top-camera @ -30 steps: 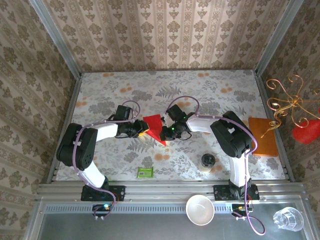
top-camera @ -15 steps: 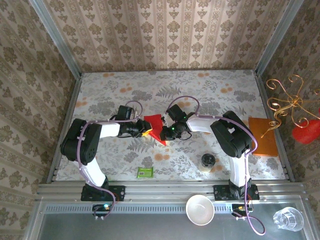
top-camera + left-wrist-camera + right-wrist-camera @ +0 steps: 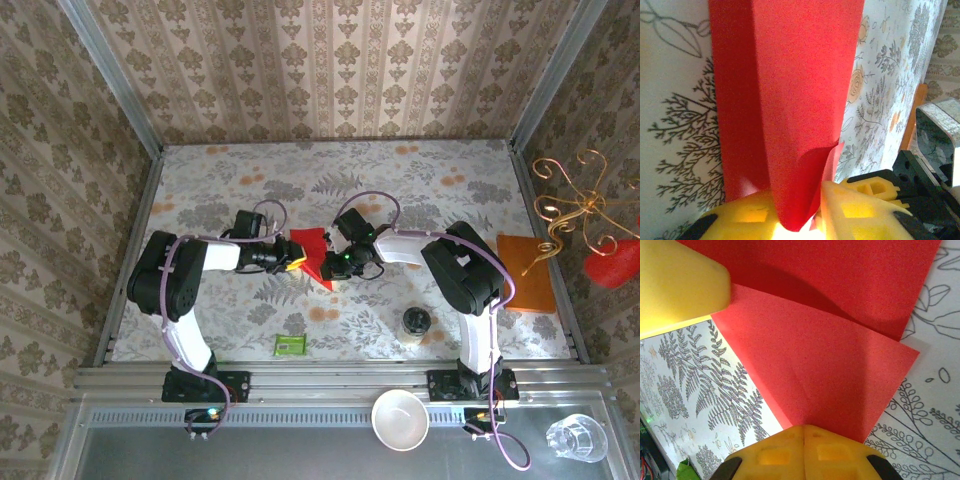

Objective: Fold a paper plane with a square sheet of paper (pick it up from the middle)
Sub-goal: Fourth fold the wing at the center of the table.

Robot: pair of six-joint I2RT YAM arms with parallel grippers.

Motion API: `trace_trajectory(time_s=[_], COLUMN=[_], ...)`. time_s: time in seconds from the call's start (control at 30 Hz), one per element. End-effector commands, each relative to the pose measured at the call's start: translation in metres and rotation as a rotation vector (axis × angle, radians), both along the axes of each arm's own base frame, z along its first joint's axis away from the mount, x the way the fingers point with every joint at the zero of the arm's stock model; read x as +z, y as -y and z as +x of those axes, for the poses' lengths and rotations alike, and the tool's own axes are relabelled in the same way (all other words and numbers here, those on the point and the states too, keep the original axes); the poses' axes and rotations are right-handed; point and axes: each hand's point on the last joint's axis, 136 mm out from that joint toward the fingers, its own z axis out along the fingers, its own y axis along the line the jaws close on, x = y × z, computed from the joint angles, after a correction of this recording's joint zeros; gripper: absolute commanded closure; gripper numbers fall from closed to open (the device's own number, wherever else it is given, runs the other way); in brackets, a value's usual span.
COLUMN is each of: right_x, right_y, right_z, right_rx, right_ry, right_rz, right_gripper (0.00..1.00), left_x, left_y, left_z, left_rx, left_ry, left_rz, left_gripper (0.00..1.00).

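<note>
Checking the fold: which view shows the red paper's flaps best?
Right wrist: the paper spreads wide, one flap overlapping another, pressed down by the right gripper. Left wrist shows it curling into the left gripper. Top shows a small red shape.

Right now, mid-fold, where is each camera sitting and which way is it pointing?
Top external: fixed above and behind the arms, looking down at the table; both arms show, left pincer and right pincer meeting at the red sheet.
Left wrist: on the left arm, looking along its yellow fingers at the sheet's curled fold.
Right wrist: on the right arm, looking past its closed yellow fingers at the flat folded sheet.
Shared: both wrist views show the red sheet over the floral table.
</note>
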Motion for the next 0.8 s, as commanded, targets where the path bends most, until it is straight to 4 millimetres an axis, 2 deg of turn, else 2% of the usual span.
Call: trace_trajectory(time_s=[0.0,0.17,0.37,0.6,0.67,0.77], right_x=[-0.014,-0.005,0.030,0.042,0.046,0.054], right_y=[0.012,0.012,0.016,0.042,0.043,0.032], right_z=[-0.004,-0.001,0.013,0.027,0.030,0.031], right_rx=[-0.021,-0.022,-0.047,-0.074,-0.060,0.000], right_ry=[-0.025,-0.006,0.108,0.306,0.368,0.468], right_rz=[-0.047,-0.031,-0.034,-0.207,-0.254,-0.299], right_gripper=[0.91,0.86,0.71,0.64,0.62,0.59], left_x=[0.002,0.003,0.007,0.026,0.032,0.040], left_y=[0.001,-0.002,-0.004,-0.010,-0.011,-0.010], left_z=[0.004,0.007,0.011,0.023,0.026,0.032], left_rx=[-0.029,-0.019,0.002,0.098,0.119,0.158], left_ry=[0.027,0.035,0.029,0.024,0.019,0.020], left_rz=[-0.014,-0.007,0.008,0.055,0.074,0.088], left_gripper=[0.79,0.89,0.94,0.95,0.95,0.95])
